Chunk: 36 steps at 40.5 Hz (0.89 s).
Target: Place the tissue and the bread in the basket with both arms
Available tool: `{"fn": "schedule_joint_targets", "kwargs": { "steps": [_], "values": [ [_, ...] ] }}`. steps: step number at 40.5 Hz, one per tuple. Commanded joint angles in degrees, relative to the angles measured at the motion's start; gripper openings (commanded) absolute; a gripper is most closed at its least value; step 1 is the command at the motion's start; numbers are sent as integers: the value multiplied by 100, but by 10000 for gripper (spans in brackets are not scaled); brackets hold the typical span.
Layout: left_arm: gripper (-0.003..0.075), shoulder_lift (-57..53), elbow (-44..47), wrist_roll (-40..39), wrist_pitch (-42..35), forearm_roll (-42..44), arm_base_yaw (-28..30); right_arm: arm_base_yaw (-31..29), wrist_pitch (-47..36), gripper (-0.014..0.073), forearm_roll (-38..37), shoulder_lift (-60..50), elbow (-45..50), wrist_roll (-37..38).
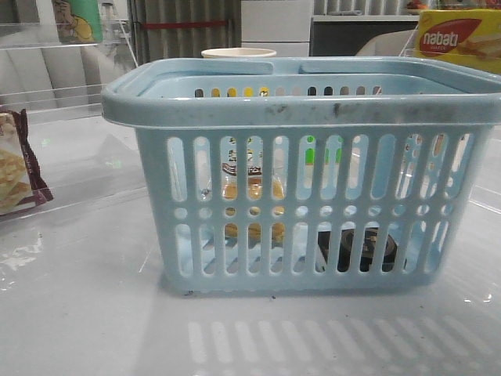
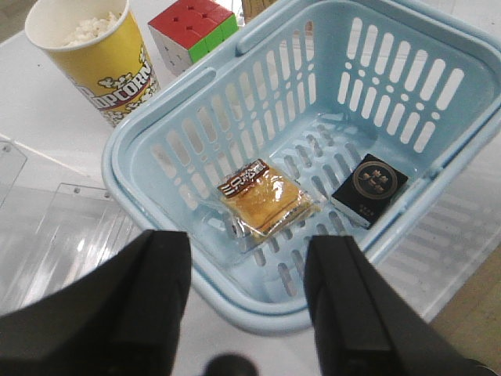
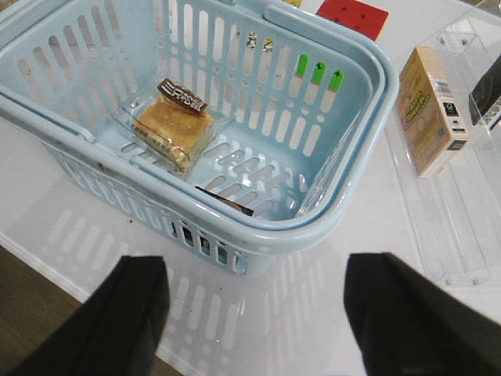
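The pale blue basket (image 1: 301, 110) stands in the middle of the table. The bread (image 2: 262, 196) in its clear wrapper lies on the basket floor; it also shows in the right wrist view (image 3: 172, 125) and through the slots in the front view (image 1: 250, 188). The dark tissue pack (image 2: 369, 186) lies on the floor beside it, seen through the slots (image 1: 360, 249), and only as an edge (image 3: 227, 202) in the right wrist view. My left gripper (image 2: 246, 274) is open and empty above the basket's rim. My right gripper (image 3: 254, 313) is open and empty over the table beside the basket.
A popcorn cup (image 2: 98, 55) and a colour cube (image 2: 194, 31) stand behind the basket. A maroon-edged cracker packet (image 1: 17, 168) lies at the left, a yellow nabati box (image 1: 460, 39) at the back right. A tan carton (image 3: 429, 110) lies on a clear stand.
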Motion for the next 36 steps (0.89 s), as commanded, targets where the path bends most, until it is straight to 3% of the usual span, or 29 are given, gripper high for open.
{"fn": "schedule_joint_targets", "kwargs": {
  "steps": [1, 9, 17, 25, 36],
  "values": [
    [403, -771, 358, -52, -533, 10, -39, 4, -375, 568, 38, -11, -138, -39],
    [403, -2135, 1521, -52, -1176, 0, -39, 4, -375, 568, 38, -11, -138, -39],
    [403, -3245, 2506, -52, -1245, -149, -39, 4, -375, 568, 38, -11, -138, -39],
    [403, -3666, 3220, -63, -1261, -190, -39, 4, -454, 568, 38, -11, -138, -39],
    [403, -3666, 3503, -430, -1450, -203, -39, 4, -502, 568, 16, -11, -138, -39]
  ]
}}
